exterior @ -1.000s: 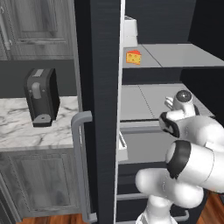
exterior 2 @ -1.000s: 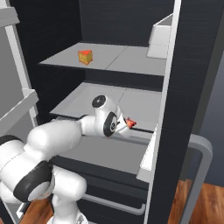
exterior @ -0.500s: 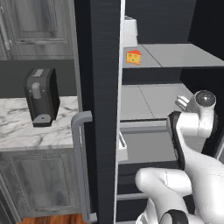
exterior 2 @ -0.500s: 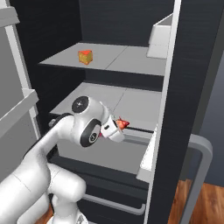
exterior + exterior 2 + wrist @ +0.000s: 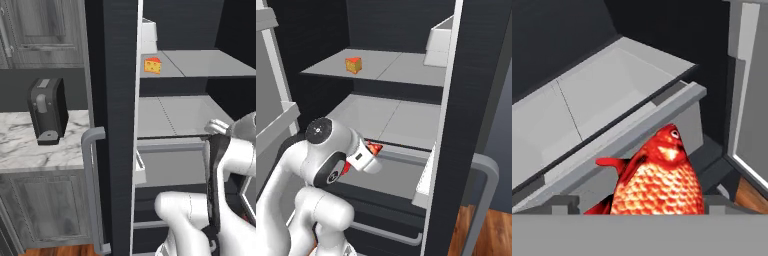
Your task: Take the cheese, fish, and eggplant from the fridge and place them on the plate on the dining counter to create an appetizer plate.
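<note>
Ok, fish (image 5: 658, 181) sits between the gripper (image 5: 374, 156) fingers in front of the fridge (image 5: 112, 100) drawer, jaws wide around it; looks held. Pull straight back, keep level, clear the door. Cheese (image 5: 153, 65) waits on upper shelf

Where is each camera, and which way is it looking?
Left base view: behind the arm's left, facing the open fridge; white arm at lower right.
Right base view: behind its right, facing the shelves; arm at lower left.
Hand view: on the hand, looking along the tool at the fish.
Both base views share the cheese.
</note>
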### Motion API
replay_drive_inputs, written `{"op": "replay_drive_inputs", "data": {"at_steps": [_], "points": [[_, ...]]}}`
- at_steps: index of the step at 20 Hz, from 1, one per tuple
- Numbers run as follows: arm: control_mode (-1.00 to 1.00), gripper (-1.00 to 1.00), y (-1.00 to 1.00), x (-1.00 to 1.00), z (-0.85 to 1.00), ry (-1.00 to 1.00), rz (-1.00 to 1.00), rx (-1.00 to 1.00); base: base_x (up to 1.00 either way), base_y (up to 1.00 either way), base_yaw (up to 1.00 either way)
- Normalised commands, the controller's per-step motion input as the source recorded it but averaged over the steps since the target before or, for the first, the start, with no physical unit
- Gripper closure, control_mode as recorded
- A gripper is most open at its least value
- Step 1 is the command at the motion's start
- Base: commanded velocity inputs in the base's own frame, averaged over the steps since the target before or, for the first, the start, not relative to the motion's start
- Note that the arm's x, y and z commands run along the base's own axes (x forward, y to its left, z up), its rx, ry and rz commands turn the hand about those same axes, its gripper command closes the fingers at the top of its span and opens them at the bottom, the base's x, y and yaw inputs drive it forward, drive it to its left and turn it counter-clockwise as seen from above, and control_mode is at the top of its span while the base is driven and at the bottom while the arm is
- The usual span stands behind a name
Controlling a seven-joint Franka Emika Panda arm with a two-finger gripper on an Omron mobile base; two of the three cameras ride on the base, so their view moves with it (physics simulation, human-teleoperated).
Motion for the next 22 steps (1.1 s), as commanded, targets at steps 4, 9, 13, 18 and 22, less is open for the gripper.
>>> {"op": "replay_drive_inputs", "data": {"at_steps": [4,9,13,18,22], "points": [[-1.0,1.0,0.13,-1.0,0.57,0.0,0.23,-0.03,0.0,0.0,0.0],[-1.0,1.0,0.28,-0.6,0.35,0.12,0.29,-0.03,0.0,0.0,0.0],[-1.0,1.0,0.46,-0.27,0.22,0.23,0.3,-0.07,0.0,0.0,0.0],[-1.0,1.0,0.49,-0.55,0.12,0.16,0.2,-0.14,0.0,0.0,0.0],[1.0,1.0,0.05,-0.25,0.02,0.0,0.0,-0.03,-0.75,0.06,0.0]]}}
